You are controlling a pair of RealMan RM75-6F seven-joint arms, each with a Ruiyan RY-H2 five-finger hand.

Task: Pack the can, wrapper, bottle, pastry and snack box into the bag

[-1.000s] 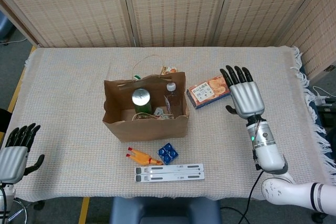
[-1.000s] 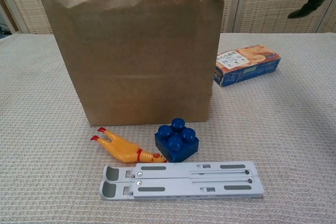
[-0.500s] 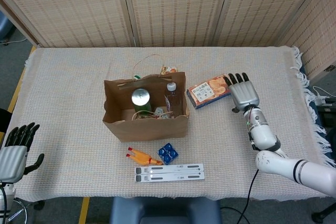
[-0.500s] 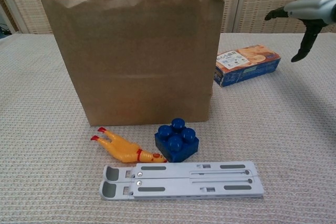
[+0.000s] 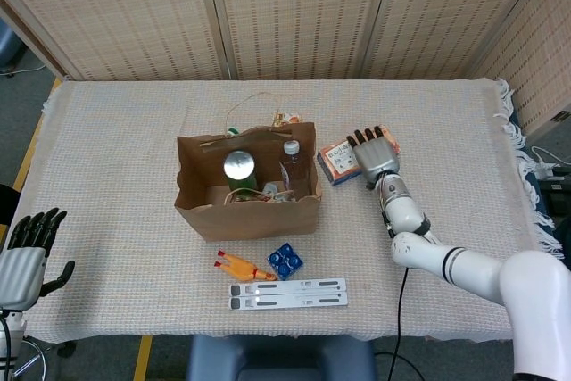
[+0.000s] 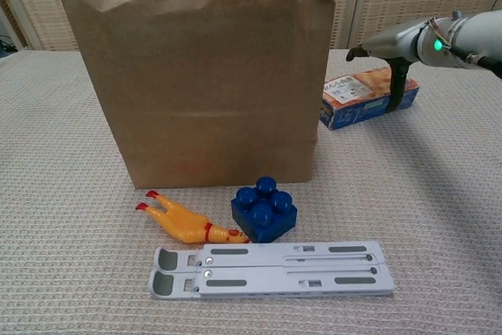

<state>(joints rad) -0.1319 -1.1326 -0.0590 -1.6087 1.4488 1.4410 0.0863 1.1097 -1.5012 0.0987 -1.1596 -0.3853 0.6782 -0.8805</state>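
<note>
The brown paper bag (image 5: 245,207) (image 6: 200,76) stands open mid-table. Inside it I see a can's silver top (image 5: 239,165), a clear bottle (image 5: 290,161) and some small packets (image 5: 272,192). The orange and blue snack box (image 5: 341,160) (image 6: 357,98) lies flat just right of the bag. My right hand (image 5: 376,153) (image 6: 392,41) lies flat over the box's right end, fingers stretched out and thumb hanging down on its near side; I see no grip. My left hand (image 5: 25,252) rests empty, fingers apart, off the table's near left corner.
In front of the bag lie a yellow rubber chicken (image 5: 241,267) (image 6: 184,223), a blue toy brick (image 5: 285,260) (image 6: 264,208) and a grey folding stand (image 5: 287,293) (image 6: 271,270). Something small and orange (image 5: 285,119) pokes out behind the bag. Woven screens back the table.
My right hand has moved left and down, from beside the snack box to over its right end. The left hand and the other objects have stayed put.
</note>
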